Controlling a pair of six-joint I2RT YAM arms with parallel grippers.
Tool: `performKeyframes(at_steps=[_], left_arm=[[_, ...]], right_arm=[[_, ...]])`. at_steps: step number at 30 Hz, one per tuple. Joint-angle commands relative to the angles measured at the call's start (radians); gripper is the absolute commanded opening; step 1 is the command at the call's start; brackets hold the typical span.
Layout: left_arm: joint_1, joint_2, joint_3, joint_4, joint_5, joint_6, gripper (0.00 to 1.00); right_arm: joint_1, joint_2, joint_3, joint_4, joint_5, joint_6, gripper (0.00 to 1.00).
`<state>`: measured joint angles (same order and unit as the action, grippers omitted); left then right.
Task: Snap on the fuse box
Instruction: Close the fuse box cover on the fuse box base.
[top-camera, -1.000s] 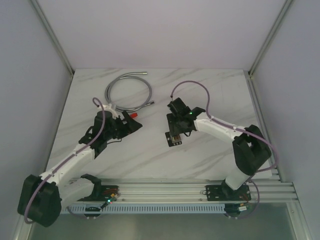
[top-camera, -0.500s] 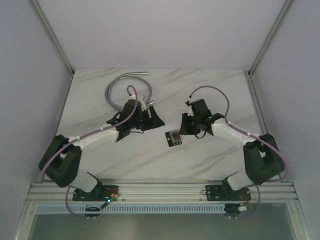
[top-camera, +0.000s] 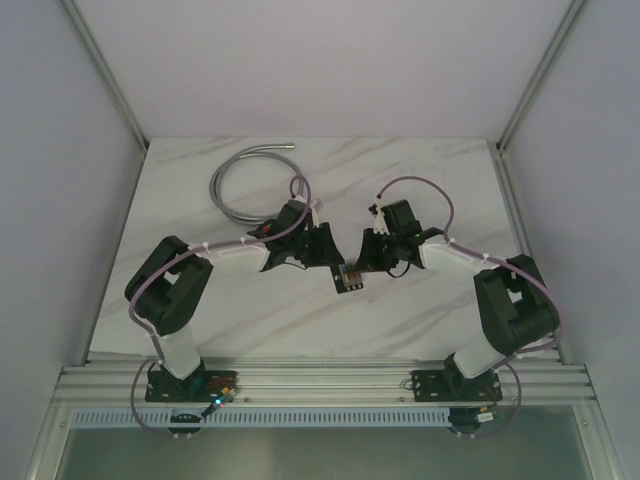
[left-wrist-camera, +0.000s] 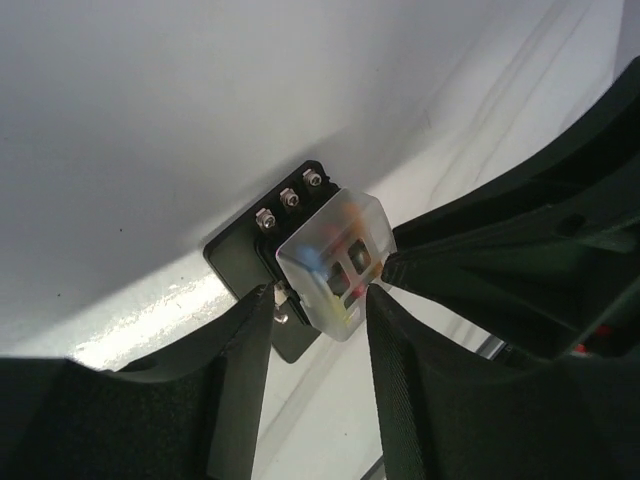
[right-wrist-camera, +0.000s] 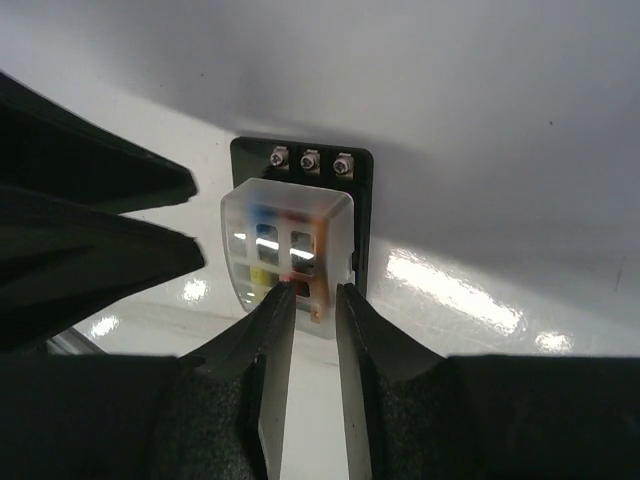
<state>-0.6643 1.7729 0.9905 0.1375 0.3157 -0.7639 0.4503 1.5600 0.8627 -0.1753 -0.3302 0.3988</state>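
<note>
Two grippers crowding fuse box at table centre. Left gripper, at 11 o'clock, straddling clear cover, grasp unclear. Right gripper, at 1 o'clock, jaws narrowed, clutching nothing. Seemingly seating cover; next needing square downward press.

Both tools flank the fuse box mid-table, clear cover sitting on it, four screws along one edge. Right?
No: three screws, not four, as the right wrist view shows. The rest holds: left tool and right tool flank the fuse box, clear cover on it.
</note>
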Motion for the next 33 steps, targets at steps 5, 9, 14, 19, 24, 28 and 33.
performKeyframes(at_steps=[5,9,14,19,24,28,33], left_arm=[[-0.016,0.106,0.052,0.001,0.039,0.025,0.45],[-0.017,0.136,0.045,-0.019,0.035,0.032,0.37],[-0.017,0.141,0.032,-0.064,-0.025,0.043,0.35],[-0.016,0.166,0.032,-0.140,-0.076,0.061,0.33],[-0.012,0.159,-0.027,-0.151,-0.107,0.053,0.32],[-0.011,0.127,-0.068,-0.149,-0.091,0.039,0.29],[-0.011,0.013,-0.104,-0.149,-0.093,0.026,0.30]], right_arm=[[-0.005,0.067,-0.028,-0.007,-0.034,-0.007,0.26],[-0.005,0.076,-0.033,-0.019,-0.032,-0.007,0.25],[-0.005,0.108,-0.024,-0.029,-0.014,0.006,0.24],[-0.002,0.144,-0.018,-0.060,0.042,0.012,0.20],[0.020,0.127,-0.013,-0.069,0.058,0.022,0.20],[0.060,0.132,0.012,-0.082,0.072,0.016,0.21],[0.109,0.078,0.040,-0.077,0.071,0.017,0.25]])
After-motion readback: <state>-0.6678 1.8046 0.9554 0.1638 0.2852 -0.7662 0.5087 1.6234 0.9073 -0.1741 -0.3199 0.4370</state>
